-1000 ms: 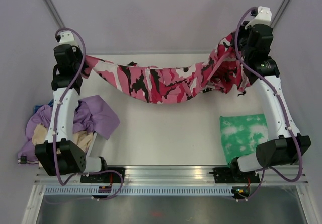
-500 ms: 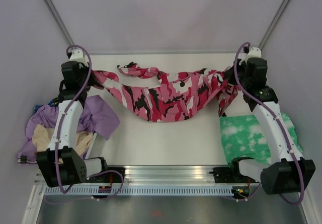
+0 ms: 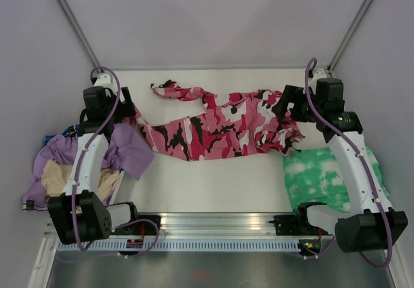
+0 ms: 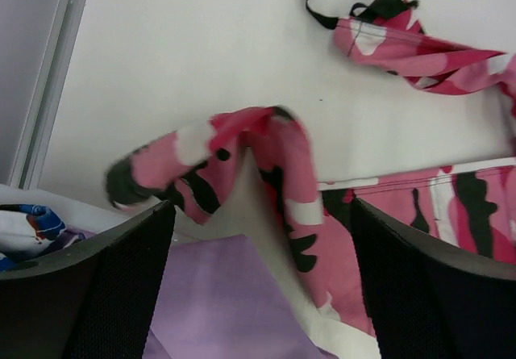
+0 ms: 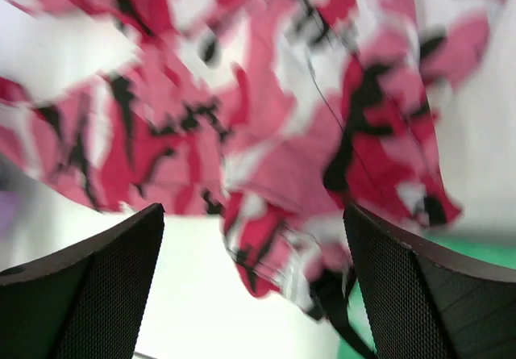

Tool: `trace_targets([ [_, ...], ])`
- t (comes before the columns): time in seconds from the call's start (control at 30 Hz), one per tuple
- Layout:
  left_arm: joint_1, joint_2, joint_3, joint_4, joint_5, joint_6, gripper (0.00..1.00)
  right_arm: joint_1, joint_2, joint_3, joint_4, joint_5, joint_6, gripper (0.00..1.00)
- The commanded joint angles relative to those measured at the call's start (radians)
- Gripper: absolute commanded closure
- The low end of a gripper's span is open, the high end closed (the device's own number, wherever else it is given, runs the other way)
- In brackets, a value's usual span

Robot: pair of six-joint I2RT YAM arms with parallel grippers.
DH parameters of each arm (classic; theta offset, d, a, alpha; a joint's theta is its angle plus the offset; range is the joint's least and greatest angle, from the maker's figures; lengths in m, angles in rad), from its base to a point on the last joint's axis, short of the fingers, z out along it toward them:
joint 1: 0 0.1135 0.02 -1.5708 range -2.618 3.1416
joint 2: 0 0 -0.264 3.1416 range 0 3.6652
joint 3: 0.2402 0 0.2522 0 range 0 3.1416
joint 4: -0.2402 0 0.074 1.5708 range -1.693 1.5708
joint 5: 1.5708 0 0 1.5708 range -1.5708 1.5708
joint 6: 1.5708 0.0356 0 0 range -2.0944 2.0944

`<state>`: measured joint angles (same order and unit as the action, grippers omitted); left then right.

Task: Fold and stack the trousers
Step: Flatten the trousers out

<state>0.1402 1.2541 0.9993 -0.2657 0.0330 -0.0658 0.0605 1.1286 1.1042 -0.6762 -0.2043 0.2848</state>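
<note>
A booth with pale lilac walls holds a white table [image 3: 213,178]. Nearest, at 6 o'clock, runs the ribbed aluminium rail [image 3: 220,223] carrying both arm bases. At 8 o'clock lies a heap of plain lilac and beige clothes [image 3: 126,149], and at 4 o'clock a flat green-and-white tie-dye garment [image 3: 317,171]. Beyond them the long-legged cloth trousers in pink, red, white and black camouflage print [image 3: 213,129] stretch across the table from 10 to 2 o'clock.

A second ago they hung as a sagging band between two raised, shut claws. Now they lie on the table, rumpled, with one leg end curled off toward 11 o'clock. By my reading the laying-out is done and no fold is made yet, so fresh grips come next.

The left claw [image 3: 125,105], at 10 o'clock, stands wide open and holds nothing. In its wrist view a humped, blurred leg end sits below the gap; whether it touches a finger I cannot tell. The right claw [image 3: 286,102], at 2 o'clock, is equally wide and empty, with blurred cloth beneath it
</note>
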Motion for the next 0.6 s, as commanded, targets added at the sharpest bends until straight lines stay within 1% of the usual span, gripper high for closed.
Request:
trace_targets([
  [0.0,0.002,-0.122,0.061,-0.009,0.062,-0.118,0.06,-0.002,0.059,0.218,-0.019,-0.122,0.008,0.02],
  [0.03,0.002,-0.162,0.068,-0.027,0.082,-0.167,0.05,-0.002,0.097,0.28,-0.007,-0.145,0.011,0.02],
  [0.07,0.002,-0.179,0.071,-0.038,0.1,-0.186,0.05,-0.004,0.117,0.301,0.004,-0.188,0.016,0.02],
  [0.13,0.001,-0.225,0.071,-0.067,0.163,-0.242,0.05,-0.004,0.161,0.344,0.038,-0.211,0.027,0.02],
  [0.2,-0.002,-0.246,0.071,-0.079,0.214,-0.278,0.05,-0.002,0.18,0.342,0.087,-0.239,0.053,0.02],
  [0.23,-0.008,-0.252,0.071,-0.081,0.284,-0.288,0.05,-0.004,0.183,0.324,0.107,-0.247,0.063,0.02],
  [0.3,-0.046,-0.251,0.105,-0.092,0.321,-0.281,0.05,-0.004,0.175,0.281,0.166,-0.26,0.1,0.02],
  [0.33,-0.103,-0.225,0.166,-0.124,0.312,-0.238,0.05,-0.004,0.172,0.266,0.188,-0.265,0.109,0.02],
  [0.37,-0.131,-0.201,0.206,-0.145,0.279,-0.22,0.06,-0.002,0.169,0.257,0.199,-0.268,0.119,0.02],
  [0.4,-0.183,-0.174,0.254,-0.165,0.193,-0.182,0.05,-0.002,0.169,0.247,0.21,-0.268,0.122,0.02],
  [0.43,-0.221,-0.142,0.353,-0.182,0.147,-0.163,0.05,-0.004,0.171,0.249,0.207,-0.268,0.119,0.02],
  [0.47,-0.278,-0.068,0.405,-0.214,0.11,-0.148,0.05,-0.004,0.171,0.249,0.201,-0.256,0.114,0.02],
  [0.5,-0.293,-0.026,0.465,-0.227,0.091,-0.134,0.05,-0.002,0.169,0.249,0.192,-0.248,0.111,0.02],
  [0.53,-0.301,0.014,0.586,-0.236,0.087,-0.126,0.05,-0.002,0.166,0.25,0.185,-0.239,0.103,0.02],
  [0.57,-0.307,0.056,0.64,-0.244,0.088,-0.124,0.05,-0.002,0.162,0.249,0.182,-0.216,0.1,0.02],
])
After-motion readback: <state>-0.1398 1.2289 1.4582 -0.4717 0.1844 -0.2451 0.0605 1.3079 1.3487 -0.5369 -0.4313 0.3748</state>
